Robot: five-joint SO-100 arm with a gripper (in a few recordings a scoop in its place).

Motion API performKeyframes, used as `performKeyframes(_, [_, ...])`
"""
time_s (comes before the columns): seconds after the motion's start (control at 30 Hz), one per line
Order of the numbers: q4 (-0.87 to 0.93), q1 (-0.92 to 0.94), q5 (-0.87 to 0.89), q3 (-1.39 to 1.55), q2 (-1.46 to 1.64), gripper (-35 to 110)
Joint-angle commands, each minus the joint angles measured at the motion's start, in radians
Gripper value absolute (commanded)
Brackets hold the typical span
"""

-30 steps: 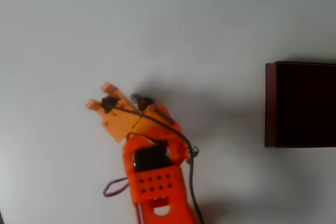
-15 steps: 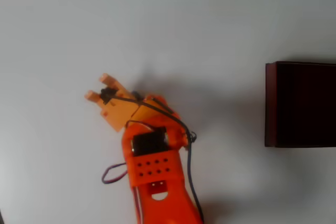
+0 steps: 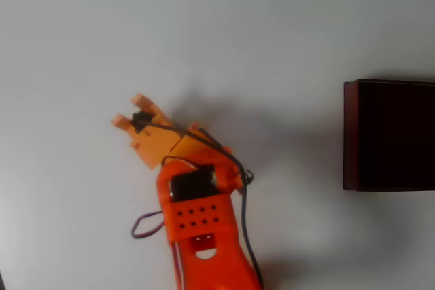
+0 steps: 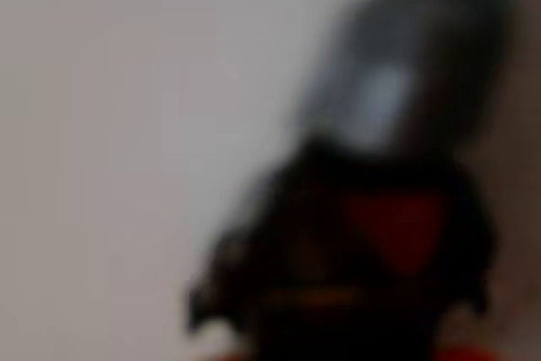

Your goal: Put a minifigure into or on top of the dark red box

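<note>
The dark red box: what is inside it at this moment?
In the overhead view the dark red box shows only a very dark inside, with no figure visible. Its right part is cut off by the picture edge. The minifigure is at the gripper.

text: none readable | labels: none | brands: none | numbers: none | signs: none

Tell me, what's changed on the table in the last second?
The gripper has shifted slightly up the overhead picture, and the arm now covers the small dark thing seen beside it a second ago. The minifigure looms, blurred, in the wrist view. The dark red box has not moved.
</note>
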Motion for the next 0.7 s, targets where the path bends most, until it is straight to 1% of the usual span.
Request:
performKeyframes(0.0, [0.020,-0.025,0.025,-0.012,0.008,7])
performKeyframes(0.23, [0.034,-0.023,0.012,-0.020,0.006,4])
performKeyframes(0.3, [0.069,-0.017,-0.009,-0.035,0.037,2])
performKeyframes(0.4, [0.170,0.029,-0.069,-0.055,0.184,2])
performKeyframes(0.5, [0.316,0.150,-0.155,-0.087,0.391,2])
performKeyframes(0.6, [0.472,0.339,-0.259,-0.161,0.561,2])
performKeyframes(0.67, [0.537,0.483,-0.328,-0.215,0.626,2])
